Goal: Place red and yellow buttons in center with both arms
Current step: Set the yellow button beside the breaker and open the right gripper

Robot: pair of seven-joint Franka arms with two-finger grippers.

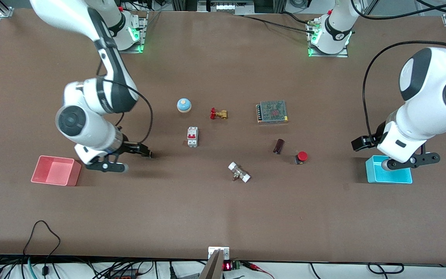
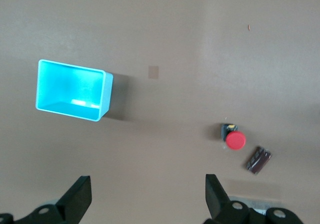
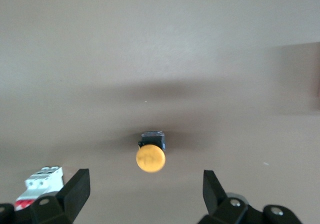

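The red button (image 1: 301,157) stands upright on the brown tabletop (image 1: 223,217), toward the left arm's end; it also shows in the left wrist view (image 2: 234,139). The orange-yellow button (image 3: 150,157) lies on the table just ahead of my right gripper's open jaws; the front view hides it under that gripper. My right gripper (image 1: 145,152) (image 3: 145,181) is open and empty, well above the table between the pink bin and the breaker. My left gripper (image 1: 357,144) (image 2: 147,189) is open and empty, over the table between the cyan bin and the red button.
A pink bin (image 1: 55,170) stands at the right arm's end, a cyan bin (image 1: 388,174) at the left arm's end. Mid-table lie a dome bell (image 1: 184,105), brass valve (image 1: 218,114), circuit breaker (image 1: 192,136), power supply (image 1: 272,111), dark part (image 1: 278,146) and metal fitting (image 1: 239,172).
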